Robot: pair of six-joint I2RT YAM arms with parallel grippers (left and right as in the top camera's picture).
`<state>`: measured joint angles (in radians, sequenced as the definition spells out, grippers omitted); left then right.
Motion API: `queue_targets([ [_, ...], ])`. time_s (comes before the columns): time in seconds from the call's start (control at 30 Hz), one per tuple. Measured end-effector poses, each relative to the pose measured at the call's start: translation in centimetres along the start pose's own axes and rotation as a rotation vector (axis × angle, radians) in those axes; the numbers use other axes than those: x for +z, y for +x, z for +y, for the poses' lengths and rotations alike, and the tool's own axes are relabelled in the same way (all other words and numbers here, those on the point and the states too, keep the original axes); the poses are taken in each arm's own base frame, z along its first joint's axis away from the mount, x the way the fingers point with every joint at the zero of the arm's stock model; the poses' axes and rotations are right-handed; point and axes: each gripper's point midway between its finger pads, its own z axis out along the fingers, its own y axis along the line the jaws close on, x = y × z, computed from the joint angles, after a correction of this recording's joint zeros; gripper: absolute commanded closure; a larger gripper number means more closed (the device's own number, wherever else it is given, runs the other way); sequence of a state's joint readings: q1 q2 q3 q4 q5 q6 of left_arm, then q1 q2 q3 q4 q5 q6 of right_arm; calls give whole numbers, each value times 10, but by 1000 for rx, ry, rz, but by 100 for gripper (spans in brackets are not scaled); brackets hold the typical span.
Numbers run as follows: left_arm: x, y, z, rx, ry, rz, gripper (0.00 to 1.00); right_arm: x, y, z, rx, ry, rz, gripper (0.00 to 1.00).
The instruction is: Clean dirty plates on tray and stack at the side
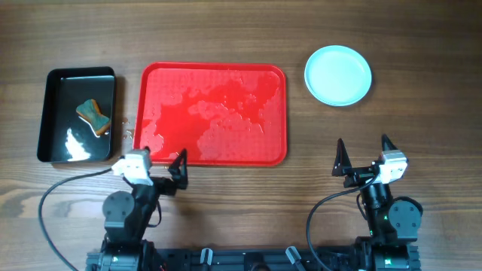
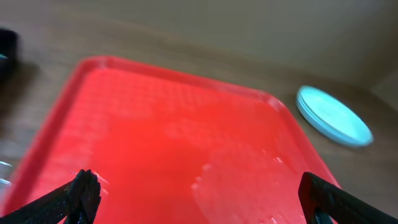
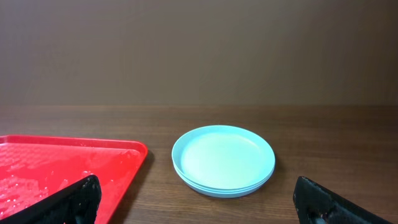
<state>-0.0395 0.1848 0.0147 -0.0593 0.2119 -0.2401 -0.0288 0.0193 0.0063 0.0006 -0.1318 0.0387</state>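
The red tray [image 1: 215, 113] lies in the middle of the table, wet with water streaks and with no plate on it. The pale aqua plates [image 1: 338, 74] sit in one stack on the wood to the tray's right, and the top one shows no smear. My left gripper [image 1: 162, 156] hovers open at the tray's near left edge. In the left wrist view its fingers frame the tray [image 2: 174, 124], with the plates [image 2: 334, 116] far right. My right gripper [image 1: 363, 143] is open and holds nothing, well short of the plates [image 3: 224, 158].
A black tray [image 1: 77, 114] holding water and an orange-and-blue sponge [image 1: 93, 117] stands left of the red tray. The red tray's corner [image 3: 62, 162] shows at the left of the right wrist view. Bare wood lies between the right gripper and the plates.
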Motion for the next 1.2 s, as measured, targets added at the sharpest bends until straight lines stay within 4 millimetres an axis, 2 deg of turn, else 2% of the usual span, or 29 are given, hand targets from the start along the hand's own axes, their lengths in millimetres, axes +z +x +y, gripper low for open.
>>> queue_targets([
  [0.13,-5,-16,8,2,-33,-71,0,0,0,0,0,2,0,0],
  [0.3,-12,-32,8,16,-40,-149,0,0,0,0,0,2,0,0],
  [0.4,-14,-37,10,19,-55,-174,0,0,0,0,0,2,0,0],
  [0.7,-17,-40,26,30,-150,-194,0,0,0,0,0,2,0,0],
  [1.2,-18,-44,28,147,-176,-203,0,0,0,0,0,2,0,0],
])
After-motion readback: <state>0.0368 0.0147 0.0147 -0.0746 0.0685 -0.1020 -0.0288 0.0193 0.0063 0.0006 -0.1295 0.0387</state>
